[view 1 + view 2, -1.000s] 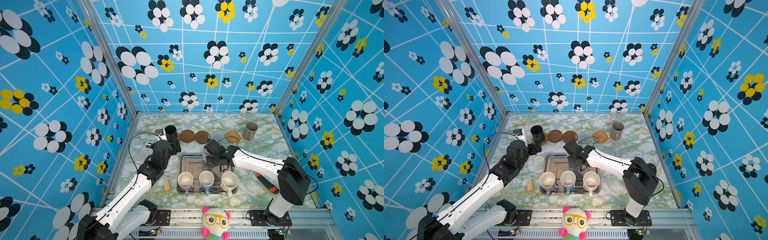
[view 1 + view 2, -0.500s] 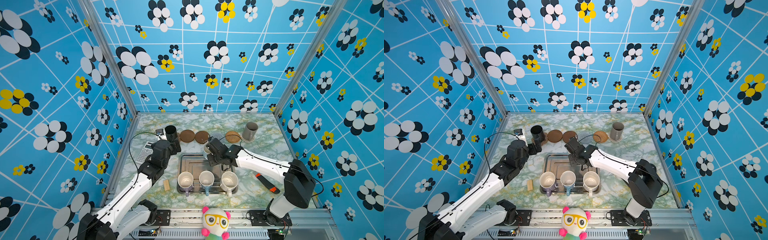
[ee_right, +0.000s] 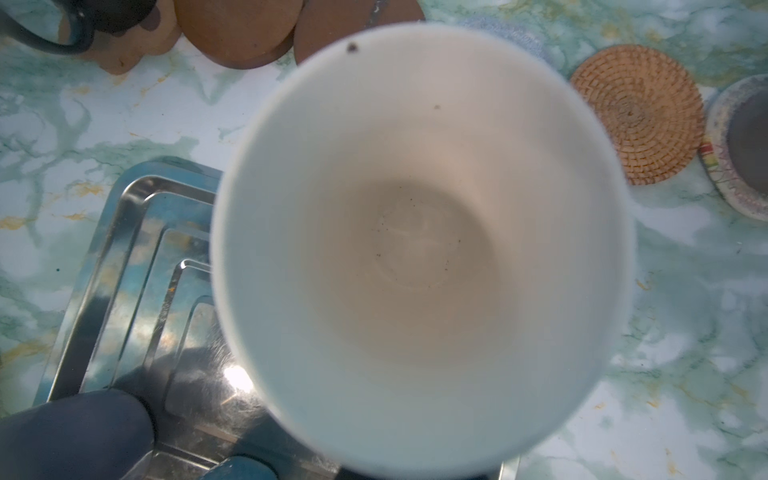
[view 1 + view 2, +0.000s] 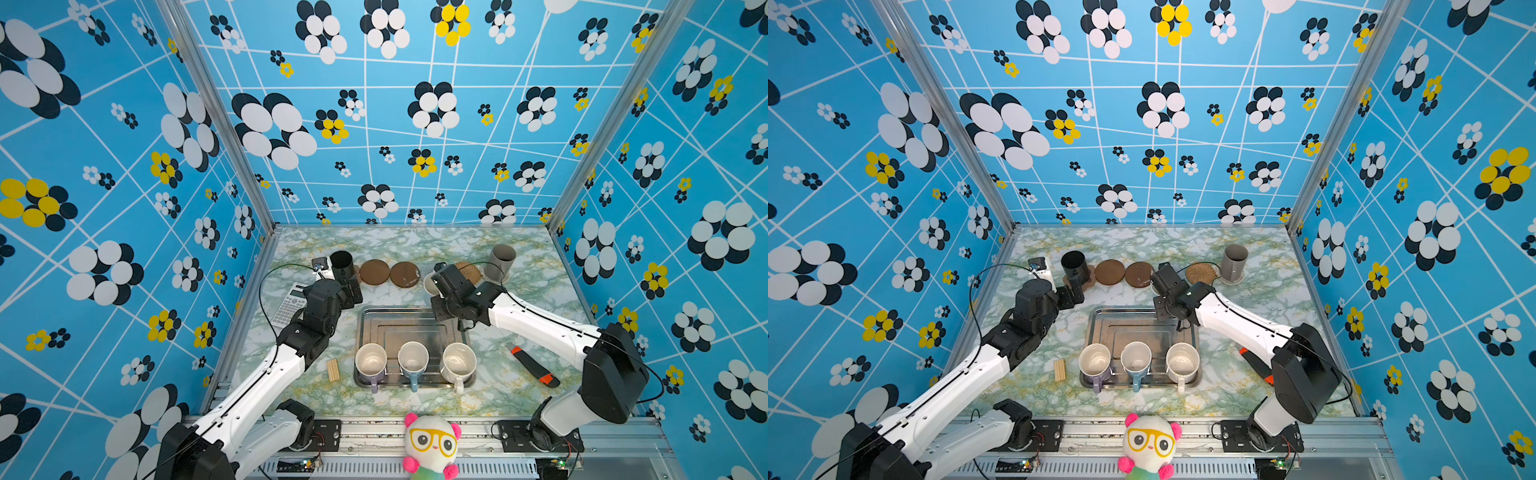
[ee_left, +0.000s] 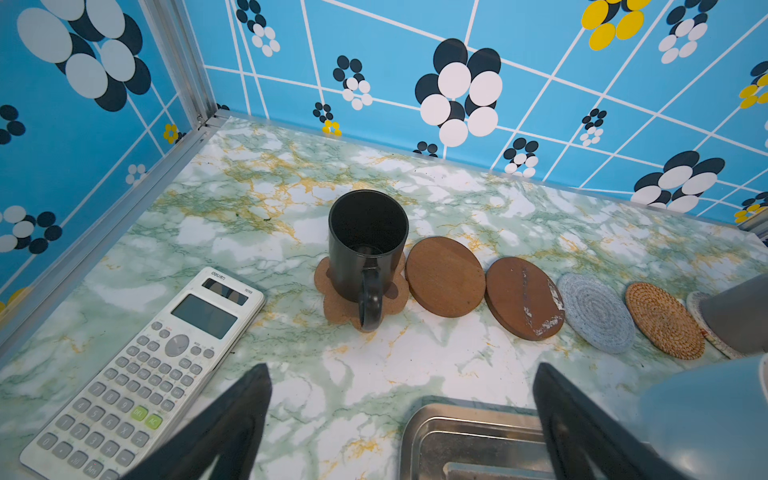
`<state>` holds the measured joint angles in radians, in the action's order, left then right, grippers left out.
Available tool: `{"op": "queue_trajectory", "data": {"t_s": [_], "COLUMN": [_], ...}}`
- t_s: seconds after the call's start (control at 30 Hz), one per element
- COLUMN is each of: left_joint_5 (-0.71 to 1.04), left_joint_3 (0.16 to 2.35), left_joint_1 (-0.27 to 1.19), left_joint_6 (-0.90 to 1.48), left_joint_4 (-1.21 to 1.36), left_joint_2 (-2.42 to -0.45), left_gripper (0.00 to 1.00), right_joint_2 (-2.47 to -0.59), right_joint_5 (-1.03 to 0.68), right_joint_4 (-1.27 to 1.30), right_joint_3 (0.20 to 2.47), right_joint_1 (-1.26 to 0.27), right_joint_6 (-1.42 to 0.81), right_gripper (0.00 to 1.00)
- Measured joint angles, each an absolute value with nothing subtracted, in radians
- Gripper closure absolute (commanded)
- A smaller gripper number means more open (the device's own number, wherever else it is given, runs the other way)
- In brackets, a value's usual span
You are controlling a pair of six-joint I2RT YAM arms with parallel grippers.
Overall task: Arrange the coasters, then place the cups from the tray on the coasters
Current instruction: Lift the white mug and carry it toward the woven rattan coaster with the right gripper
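Along the back runs a row of coasters: a tan paw coaster [image 5: 332,301] under the black cup [image 5: 368,241], two brown discs [image 5: 444,276] [image 5: 521,297], a grey-blue round [image 5: 596,311], a rattan round [image 5: 665,320], and a pale one [image 3: 719,166] under the grey cup [image 4: 500,259]. My left gripper [image 5: 401,374] stands open just in front of the black cup. My right gripper [image 4: 436,286] is shut on a light blue cup [image 3: 419,241], held above the tray's [image 4: 409,332] far edge near the grey-blue coaster; its fingers are hidden. Three cups [image 4: 370,361] [image 4: 412,357] [image 4: 458,361] stand in the tray's near end.
A white calculator [image 5: 141,365] lies left of the tray. Wooden sticks [image 4: 332,370] lie at the tray's near left. An orange-and-black knife [image 4: 534,365] lies to the right. A plush toy [image 4: 432,444] sits on the front rail.
My right gripper has carried the light blue cup from over the tray toward the back, closer to the coaster row. The left arm has stayed still.
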<state>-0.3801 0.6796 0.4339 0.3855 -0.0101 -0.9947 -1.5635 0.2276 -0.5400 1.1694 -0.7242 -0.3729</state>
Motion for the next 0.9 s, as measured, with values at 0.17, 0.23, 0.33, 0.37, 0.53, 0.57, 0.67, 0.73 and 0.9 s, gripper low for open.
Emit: {"op": "queue_trajectory", "data": {"t_s": [0.17,0.23,0.33,0.37,0.53,0.57,0.67,0.73,0.9], "left_joint_5": [-0.374,-0.373,-0.373,-0.373,-0.373,-0.373,-0.373,-0.373,-0.373], "left_joint_3": [0.68,0.68,0.68,0.68,0.68,0.68,0.68,0.68,0.68], "left_joint_1": [0.434,0.434,0.434,0.434,0.433,0.433,0.433,0.433,0.433], "left_joint_6": [0.385,0.385,0.385,0.385,0.385,0.384,0.384,0.385,0.385], "left_joint_4": [-0.01,-0.01,-0.01,-0.01,-0.01,-0.011,-0.013,-0.015,-0.015], "left_joint_2": [-0.995,-0.995,-0.995,-0.995,-0.995,-0.995,-0.995,-0.994,-0.991], "left_gripper": [0.01,0.01,0.01,0.01,0.01,0.01,0.01,0.01,0.01], "right_joint_2": [-1.559,-1.559,-1.559,-1.559,-1.561,-1.565,-1.59,-1.618,-1.667], "right_joint_5": [0.226,0.224,0.216,0.213,0.207,0.208,0.222,0.231,0.228], "right_joint_4": [-0.54,-0.538,-0.536,-0.535,-0.534,-0.53,-0.525,-0.518,-0.508], "right_joint_3": [1.169,1.169,1.169,1.169,1.173,1.176,1.198,1.222,1.261], "right_joint_1": [-0.66,-0.626,-0.578,-0.562,-0.512,-0.504,-0.481,-0.461,-0.396], "right_joint_6": [-0.347,-0.336,-0.327,-0.325,-0.318,-0.314,-0.296,-0.281,-0.26], "right_gripper": [1.0,1.0,1.0,1.0,1.0,1.0,1.0,1.0,1.0]}}
